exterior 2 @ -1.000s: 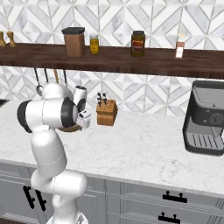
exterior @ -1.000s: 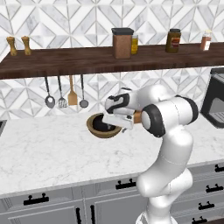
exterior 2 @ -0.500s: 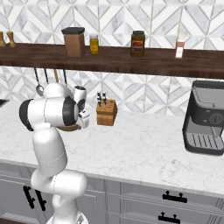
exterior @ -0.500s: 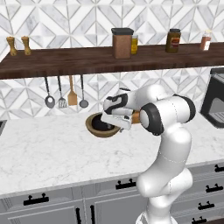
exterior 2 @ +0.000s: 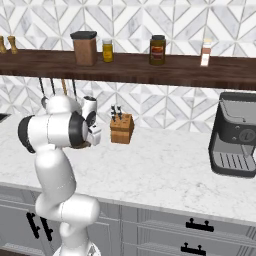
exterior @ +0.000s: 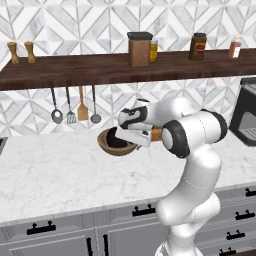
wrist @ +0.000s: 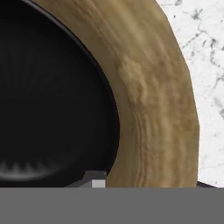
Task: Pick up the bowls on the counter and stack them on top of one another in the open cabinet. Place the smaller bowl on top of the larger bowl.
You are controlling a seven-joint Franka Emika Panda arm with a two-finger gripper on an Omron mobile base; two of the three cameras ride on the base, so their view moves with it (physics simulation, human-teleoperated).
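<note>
Black bowl (exterior: 118, 141) sits inside wooden bowl (exterior: 106, 145), on the counter (exterior: 50, 175) near its back edge, below the shelf (exterior: 65, 72). Gripper (exterior: 131, 137) at the bowls' rim; finger state cannot be told.

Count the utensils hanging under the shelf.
4, in a row below the dark shelf: a ladle, a slotted turner, a wooden spatula and a spoon. The arm may hide others further right.
</note>
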